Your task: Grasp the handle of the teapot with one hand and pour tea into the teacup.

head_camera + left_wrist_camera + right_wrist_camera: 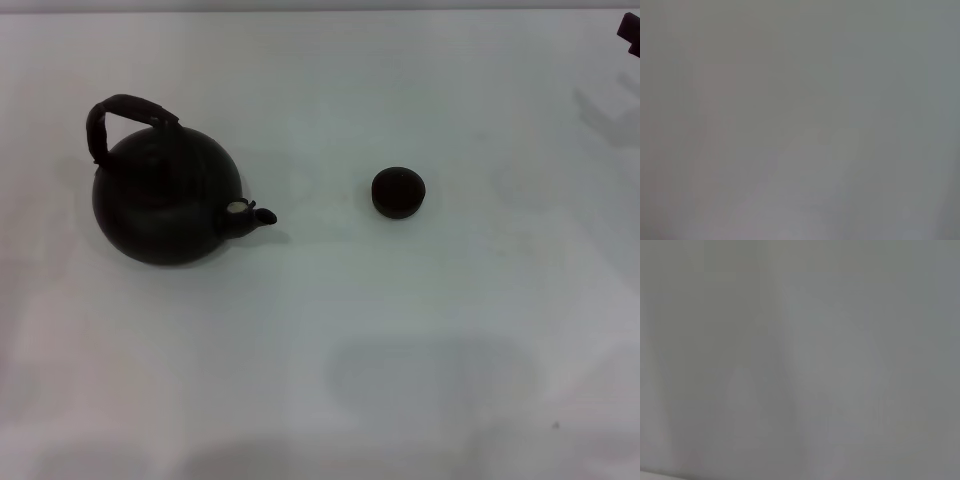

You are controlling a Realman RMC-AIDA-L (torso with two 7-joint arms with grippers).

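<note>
Teapot stands upright, well left of teacup

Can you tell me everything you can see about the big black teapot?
The teapot is round, fat and black, with a dull, heavy look like iron. A dark-brown arched handle with a wrapped top stands up over it. Its short curved spout points toward the little black teacup, which sits apart from it. A pale spot shows at the spout's base. The pot stands upright on the white table, on the robot's left side. Nothing else touches it, and no hand is near.
</note>
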